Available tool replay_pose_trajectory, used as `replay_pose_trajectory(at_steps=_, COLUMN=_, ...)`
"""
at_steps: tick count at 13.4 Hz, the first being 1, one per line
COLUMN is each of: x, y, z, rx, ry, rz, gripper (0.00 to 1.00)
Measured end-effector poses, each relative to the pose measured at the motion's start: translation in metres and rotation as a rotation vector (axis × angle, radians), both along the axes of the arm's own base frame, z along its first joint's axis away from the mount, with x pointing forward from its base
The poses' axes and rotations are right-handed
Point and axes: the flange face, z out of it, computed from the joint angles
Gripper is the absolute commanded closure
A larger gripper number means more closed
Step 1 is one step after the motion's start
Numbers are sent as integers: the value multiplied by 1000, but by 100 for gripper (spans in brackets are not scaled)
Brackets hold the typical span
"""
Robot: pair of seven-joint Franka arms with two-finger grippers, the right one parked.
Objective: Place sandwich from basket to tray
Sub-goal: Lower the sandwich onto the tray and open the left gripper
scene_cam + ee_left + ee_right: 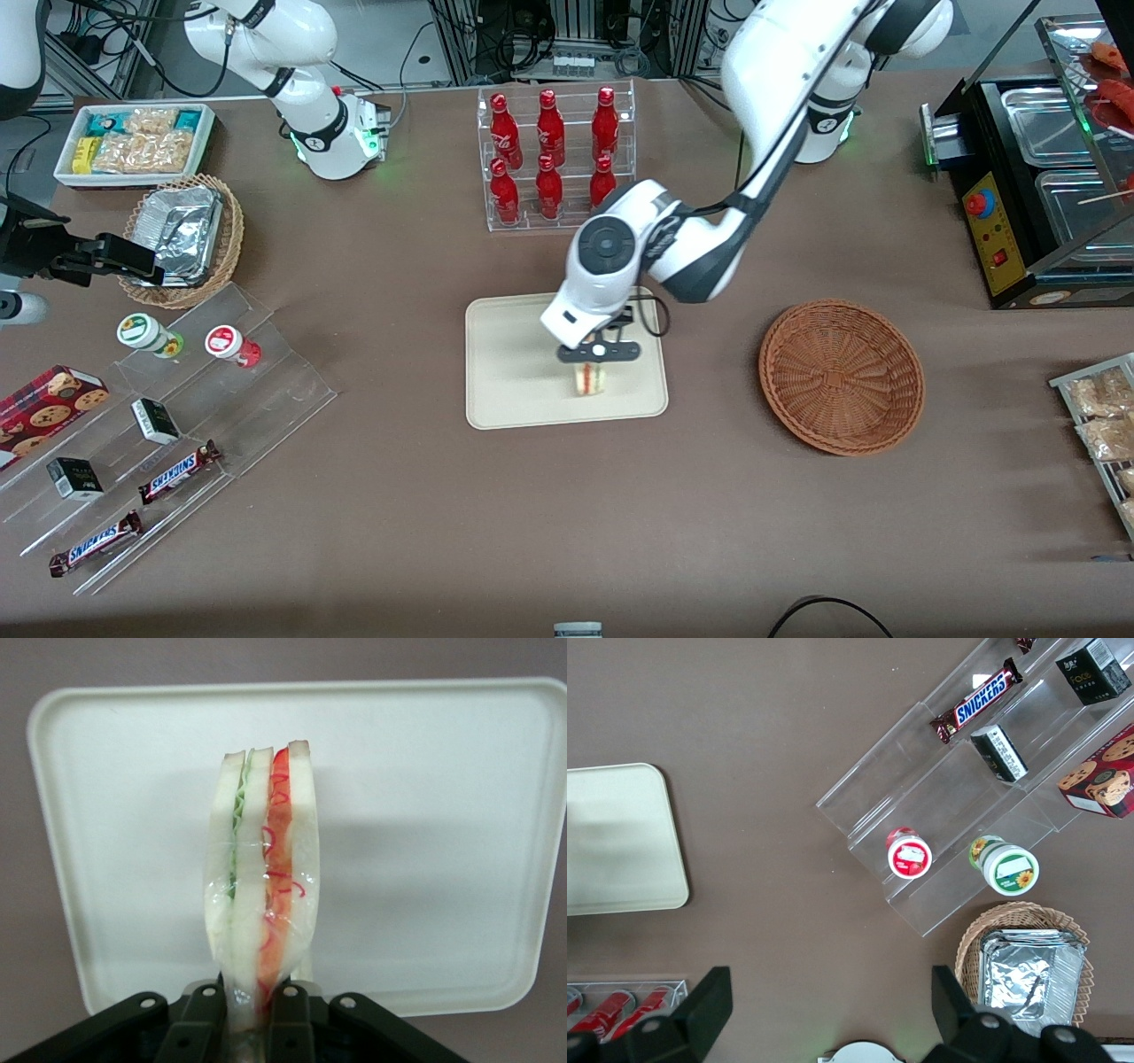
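Note:
My left gripper (pixel 592 365) is over the cream-beige tray (pixel 505 372), shut on the sandwich (pixel 588 379). In the left wrist view the sandwich (pixel 262 877) is a wrapped wedge of white bread with green and red-orange filling, pinched between the two black fingers (pixel 202 1019), its cut edge toward the wrist camera. I cannot tell whether it touches the tray. The reddish-brown wicker basket (pixel 842 377) stands beside the tray, toward the working arm's end of the table, with nothing in it.
A clear rack of red bottles (pixel 554 155) stands farther from the front camera than the tray. A stepped acrylic stand with snacks and cups (pixel 151 425), a tan basket with foil containers (pixel 183 239) and a white snack bin (pixel 133 142) lie toward the parked arm's end.

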Motion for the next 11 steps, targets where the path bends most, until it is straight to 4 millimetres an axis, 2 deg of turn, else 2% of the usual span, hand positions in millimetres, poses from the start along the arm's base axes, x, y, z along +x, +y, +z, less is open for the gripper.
replay_pose_trajectory(at_steps=2, x=-6, y=-23, z=-15, rx=29, ry=39, rz=-9, gripper=100)
replay_pose_trajectory(at_steps=4, x=-8, y=-36, z=-27, rx=36, ry=50, rz=-6, gripper=100)
replay_pose_trajectory(at_steps=7, x=-5, y=-36, z=-38, rx=45, ry=54, rz=11, gripper=100)
replay_pose_trajectory(at_steps=11, x=0, y=-33, z=-38, rx=80, ry=16, rz=37, gripper=100)
